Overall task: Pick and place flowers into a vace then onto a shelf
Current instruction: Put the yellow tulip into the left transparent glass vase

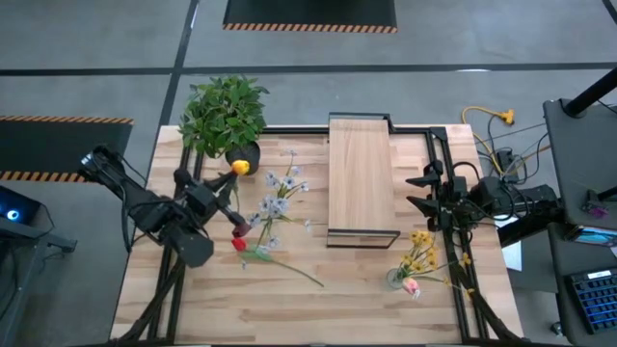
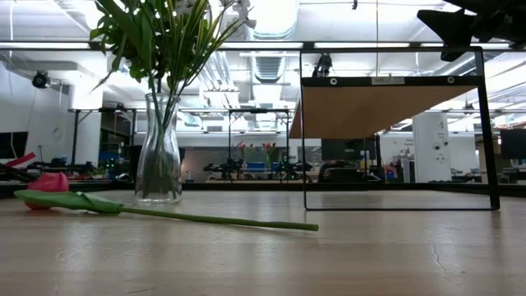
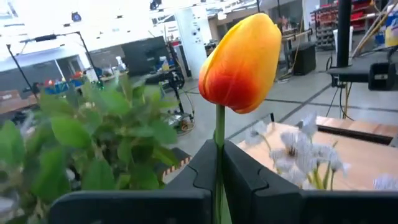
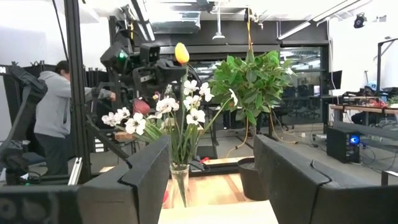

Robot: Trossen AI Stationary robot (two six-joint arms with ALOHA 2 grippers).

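My left gripper (image 1: pixel 229 181) is shut on a yellow-orange tulip (image 3: pixel 242 62), held high beside the glass vase (image 2: pixel 159 160), which stands on the table with white sprigs (image 4: pixel 186 106) in it. A red tulip (image 2: pixel 49 182) lies flat on the table near the vase, its stem (image 2: pixel 214 219) pointing right. More flowers, small yellow blooms (image 1: pixel 419 253) and a pink tulip (image 1: pixel 412 286), stand in a second glass vase near the right front. The shelf (image 1: pixel 362 178) stands mid-table. My right gripper (image 1: pixel 416 191) waits open beside the shelf's right side. My left gripper pinches the tulip's green stem (image 3: pixel 219 158) between its two fingers, a short way below the bloom. The fingers (image 3: pixel 249 177) come in level and lie across the stem. The tulip stands upright with its bloom (image 4: pixel 181 53) above the fingers, lifted clear of the table.
A bushy green potted plant (image 1: pixel 227 114) stands at the table's far left corner, just behind my left gripper. A person (image 4: pixel 53 118) works in the room beyond the table. Bare tabletop (image 1: pixel 289 308) lies along the near edge.
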